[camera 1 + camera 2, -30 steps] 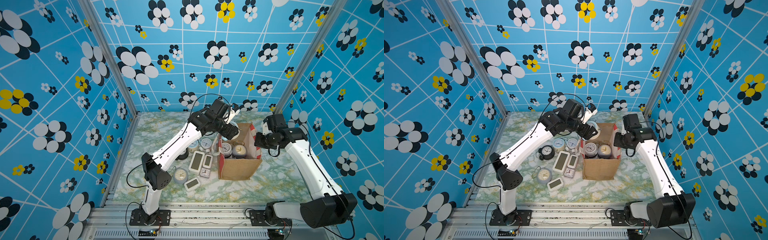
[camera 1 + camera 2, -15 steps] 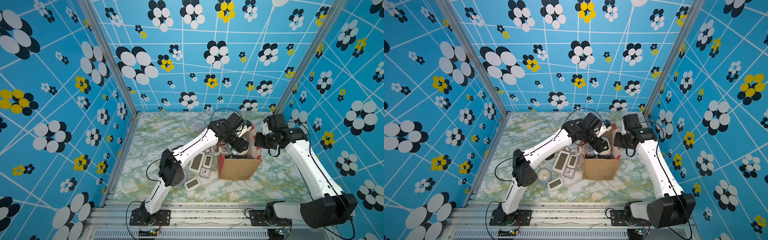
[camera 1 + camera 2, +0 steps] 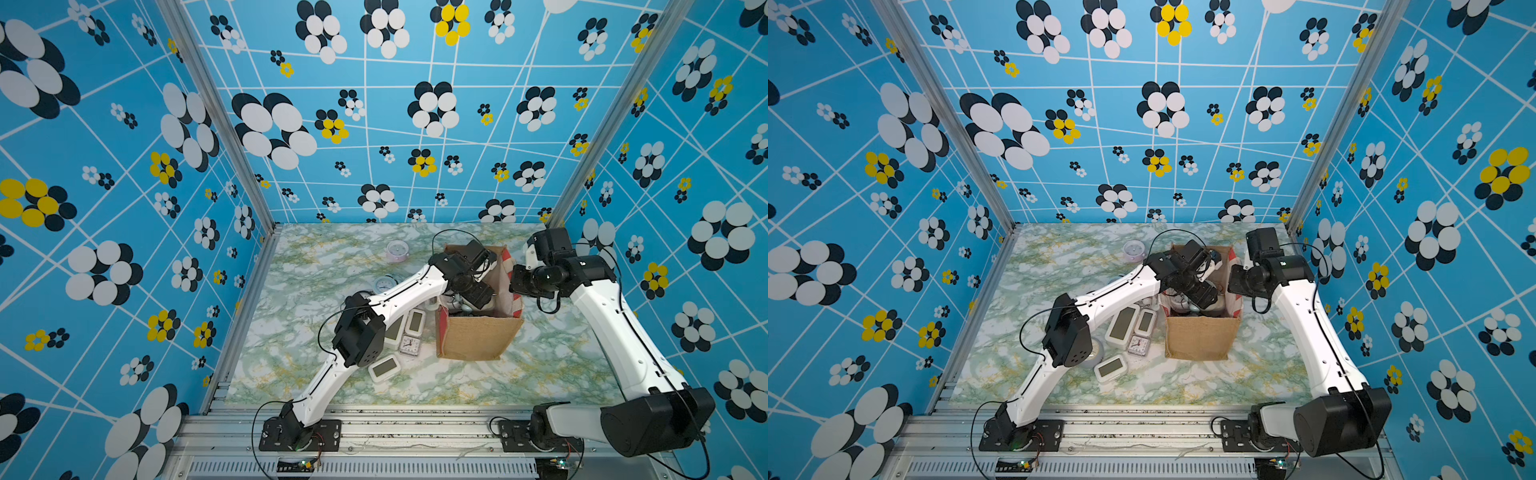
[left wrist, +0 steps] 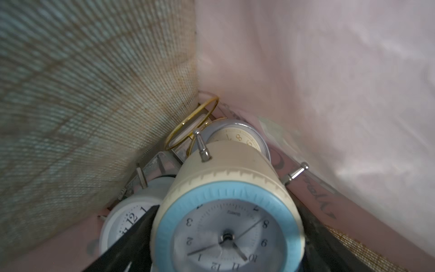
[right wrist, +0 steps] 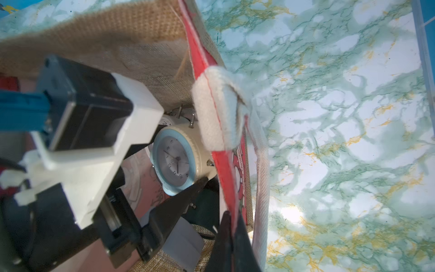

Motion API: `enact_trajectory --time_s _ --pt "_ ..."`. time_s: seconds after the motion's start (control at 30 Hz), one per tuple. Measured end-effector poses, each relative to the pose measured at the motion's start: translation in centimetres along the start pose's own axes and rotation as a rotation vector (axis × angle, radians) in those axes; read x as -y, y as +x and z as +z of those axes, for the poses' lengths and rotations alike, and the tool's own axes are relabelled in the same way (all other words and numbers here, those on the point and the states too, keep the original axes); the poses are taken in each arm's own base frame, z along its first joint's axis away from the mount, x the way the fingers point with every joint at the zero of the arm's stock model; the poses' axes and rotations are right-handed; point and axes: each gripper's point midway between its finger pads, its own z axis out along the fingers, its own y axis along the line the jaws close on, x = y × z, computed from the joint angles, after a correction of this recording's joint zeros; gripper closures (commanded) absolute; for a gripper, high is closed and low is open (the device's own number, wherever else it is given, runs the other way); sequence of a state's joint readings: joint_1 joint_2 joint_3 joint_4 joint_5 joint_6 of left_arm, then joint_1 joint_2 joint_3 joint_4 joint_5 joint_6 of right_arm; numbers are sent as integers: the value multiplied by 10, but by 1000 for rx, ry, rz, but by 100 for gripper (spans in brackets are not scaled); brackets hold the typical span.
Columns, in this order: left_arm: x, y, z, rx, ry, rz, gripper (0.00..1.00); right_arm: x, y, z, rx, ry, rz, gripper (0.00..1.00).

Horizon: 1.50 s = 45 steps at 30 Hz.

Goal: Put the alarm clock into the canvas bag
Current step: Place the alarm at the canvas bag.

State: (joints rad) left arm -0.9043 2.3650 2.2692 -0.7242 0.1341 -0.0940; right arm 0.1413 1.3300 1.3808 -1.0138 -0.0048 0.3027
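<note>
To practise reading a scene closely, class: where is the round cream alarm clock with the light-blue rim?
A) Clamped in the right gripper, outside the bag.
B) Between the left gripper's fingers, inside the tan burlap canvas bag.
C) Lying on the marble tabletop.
B: the left wrist view shows the cream alarm clock between the black fingers of the left gripper, with the walls of the tan burlap canvas bag around it.

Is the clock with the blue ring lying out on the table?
No, the blue-ringed clock is down inside the canvas bag, in the left gripper.
</note>
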Motion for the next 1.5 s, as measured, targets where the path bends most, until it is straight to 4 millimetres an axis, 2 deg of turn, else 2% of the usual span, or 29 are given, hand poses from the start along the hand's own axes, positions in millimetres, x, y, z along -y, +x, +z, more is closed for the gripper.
enact_trajectory --time_s 0.03,0.2,0.3,0.43,0.57,0.7,0.9,1.1,1.3,1.5 --pt "-2 -3 2 10 -7 0 52 0 0 0 0 0 0 100" --pt "-11 -17 10 66 -33 -3 41 0 0 0 0 0 0 100" --pt "-17 -23 13 94 -39 -17 31 0 0 0 0 0 0 100" --pt "-18 -23 13 96 -40 -22 12 0 0 0 0 0 0 100" --pt "-19 -18 13 87 -45 -24 1 0 0 0 0 0 0 100" --pt "-24 -3 18 37 -65 -30 1 0 0 0 0 -1 0 100" --pt "-19 -8 4 43 -53 -33 1 0 0 0 0 -1 0 100" --pt "-6 -32 -39 113 -14 -37 0 0 0 0 0 -1 0 100" --pt "6 -55 -88 195 8 -36 4 0 0 0 0 -1 0 100" --pt "4 -59 -114 216 4 -48 9 0 0 0 0 -1 0 100"
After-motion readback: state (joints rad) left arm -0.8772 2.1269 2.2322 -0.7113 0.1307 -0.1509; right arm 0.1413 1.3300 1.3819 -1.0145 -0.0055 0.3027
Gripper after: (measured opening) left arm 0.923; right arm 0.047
